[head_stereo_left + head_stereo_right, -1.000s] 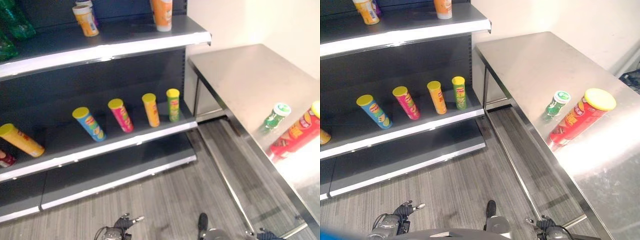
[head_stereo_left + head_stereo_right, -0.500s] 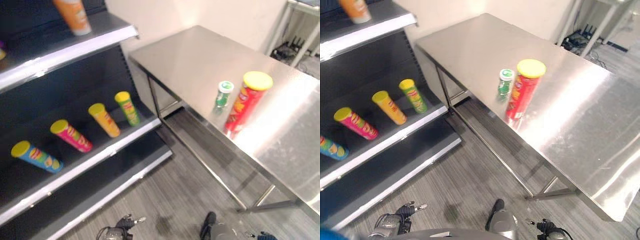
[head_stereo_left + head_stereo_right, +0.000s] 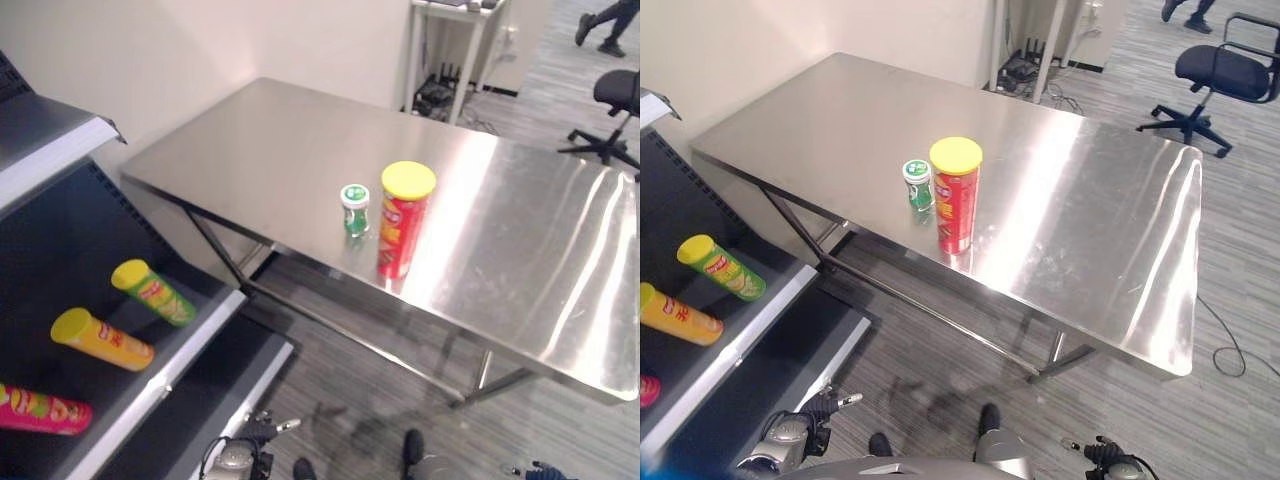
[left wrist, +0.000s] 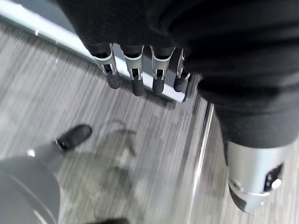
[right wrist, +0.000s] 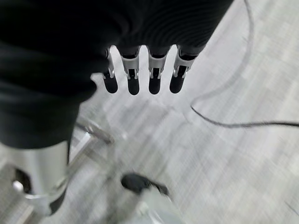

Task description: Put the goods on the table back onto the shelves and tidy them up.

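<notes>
A steel table [image 3: 300, 130] is seen from above, with a tall red canister [image 3: 403, 222] topped by a yellow lid standing upright near its front edge. Just beside it, on the side toward the shelves, a small green bottle [image 3: 354, 210] with a white cap also stands upright. To the left, a dark shelf unit [image 3: 150, 385] is seen, on which a green canister [image 3: 153, 292], an orange canister [image 3: 101, 339] and a pink canister [image 3: 40, 410] stand upright in a row, each with a yellow lid. The pink canister is shown almost whole in the left eye view, while in the right eye view just a sliver of it is caught at the frame edge. The whole far end of the table is shown in the right eye view, along with a black office chair [image 3: 1220, 78] on the grey floor [image 3: 1260, 250] beyond it and a person's shoes at the top edge. The left hand [image 3: 255, 440] is held low near the floor by the shelf base; in its wrist view its fingers [image 4: 135, 81] are seen straight and relaxed, with nothing held. The right hand [image 3: 1110, 462] is likewise held low, and in its wrist view its fingers [image 5: 154, 77] are seen hanging straight and empty above the floor.
</notes>
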You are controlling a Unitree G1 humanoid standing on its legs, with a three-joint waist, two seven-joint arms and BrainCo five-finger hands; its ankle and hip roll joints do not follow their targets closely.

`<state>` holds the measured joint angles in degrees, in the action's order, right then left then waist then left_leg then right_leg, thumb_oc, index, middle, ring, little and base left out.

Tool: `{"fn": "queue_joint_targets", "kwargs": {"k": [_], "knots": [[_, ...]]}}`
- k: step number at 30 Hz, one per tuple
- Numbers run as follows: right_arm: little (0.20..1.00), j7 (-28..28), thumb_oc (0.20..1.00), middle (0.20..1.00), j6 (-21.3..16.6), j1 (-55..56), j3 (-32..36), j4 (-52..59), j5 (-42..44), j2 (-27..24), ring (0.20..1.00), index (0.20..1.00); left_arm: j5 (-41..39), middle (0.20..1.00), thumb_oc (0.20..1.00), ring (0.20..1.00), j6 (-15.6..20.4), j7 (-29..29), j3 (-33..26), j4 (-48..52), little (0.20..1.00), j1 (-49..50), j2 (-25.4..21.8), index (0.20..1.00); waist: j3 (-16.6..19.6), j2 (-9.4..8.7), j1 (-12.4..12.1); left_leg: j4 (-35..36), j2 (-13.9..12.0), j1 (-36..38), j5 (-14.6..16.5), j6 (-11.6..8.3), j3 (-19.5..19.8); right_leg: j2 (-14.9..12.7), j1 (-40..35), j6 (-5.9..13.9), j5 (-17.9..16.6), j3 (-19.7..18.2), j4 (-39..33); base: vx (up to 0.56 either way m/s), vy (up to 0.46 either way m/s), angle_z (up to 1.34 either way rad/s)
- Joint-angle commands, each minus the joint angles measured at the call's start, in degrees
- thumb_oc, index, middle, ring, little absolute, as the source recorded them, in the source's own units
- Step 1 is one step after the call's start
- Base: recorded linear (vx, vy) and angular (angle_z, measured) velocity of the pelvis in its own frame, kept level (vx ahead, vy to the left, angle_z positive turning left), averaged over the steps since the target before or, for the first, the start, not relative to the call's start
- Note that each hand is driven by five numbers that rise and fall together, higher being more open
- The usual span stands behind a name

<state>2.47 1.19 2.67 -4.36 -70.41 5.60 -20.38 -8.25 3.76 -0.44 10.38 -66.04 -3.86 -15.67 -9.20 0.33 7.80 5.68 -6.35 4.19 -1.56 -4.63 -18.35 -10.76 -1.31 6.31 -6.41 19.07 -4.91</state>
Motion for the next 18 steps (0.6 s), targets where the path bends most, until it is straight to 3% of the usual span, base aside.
{"fn": "queue_joint_targets", "kwargs": {"k": [1, 9, 11, 15, 18], "knots": [[1.0, 0.82, 1.0, 1.0, -0.35, -6.03, 1.07, -1.59, 1.31, 0.29, 1.0, 1.0, 1.47, 1.0, 1.0, 1.0, 1.15, 0.38, -1.1, -1.97, 1.0, -1.26, -2.53, 1.0, -1.77, -0.86, -1.27, -0.68, 0.83, 2.06, 2.7, -0.01, -0.39, -8.4, 1.71, 6.63, -2.04, -0.12, 4.32, 0.01, 0.203, 0.06], [1.0, 1.62, 1.0, 1.0, -0.06, -5.04, 6.57, -4.17, 5.12, -1.02, 1.0, 1.0, 1.99, 1.0, 1.0, 1.0, 0.83, 0.36, -2.76, -4.38, 1.0, -1.15, -3.62, 1.0, -2.52, -2.51, -0.92, -0.68, 3.54, 2.35, 4.51, 1.54, -1.14, -12.29, 3.26, 7.91, -4.74, -0.21, 8.24, 0.01, 0.127, 0.05], [1.0, 1.75, 1.0, 1.0, -0.24, -4.51, 8.16, -5.03, 6.74, -1.72, 1.0, 1.0, 2.02, 1.0, 1.0, 1.0, 0.72, 0.26, -3.0, -4.53, 1.0, -1.14, -4.26, 1.0, -2.73, -2.7, -0.78, -0.68, 3.4, 2.29, 4.6, 1.83, -1.31, -12.0, 3.89, 7.6, -4.01, -0.86, 9.53, 0.01, 0.067, -0.2], [1.0, 2.1, 1.0, 1.0, -0.85, -2.02, 12.75, -6.9, 10.97, -4.06, 1.0, 1.0, 2.68, 1.0, 1.0, 1.0, 0.57, 0.08, -2.73, -5.56, 1.0, -1.56, -5.82, 1.0, -2.93, -3.68, 0.65, -0.68, 2.98, 2.57, 4.75, 2.18, -1.37, -8.89, 5.2, 7.17, -3.15, -5.18, 10.16, 0.03, 0.002, -0.14], [1.0, 2.57, 1.0, 1.0, -0.75, -0.89, 15.06, -8.25, 11.52, -6.82, 1.0, 1.0, 2.63, 1.0, 1.0, 1.0, 0.7, 0.0, -2.83, -5.69, 1.0, -1.78, -6.28, 1.0, -2.25, -4.51, 0.52, -0.68, 2.76, 2.6, 4.88, 1.92, -1.64, -8.39, 4.14, 7.49, -3.83, -4.1, 7.96, 0.04, -0.059, -0.08]]}}
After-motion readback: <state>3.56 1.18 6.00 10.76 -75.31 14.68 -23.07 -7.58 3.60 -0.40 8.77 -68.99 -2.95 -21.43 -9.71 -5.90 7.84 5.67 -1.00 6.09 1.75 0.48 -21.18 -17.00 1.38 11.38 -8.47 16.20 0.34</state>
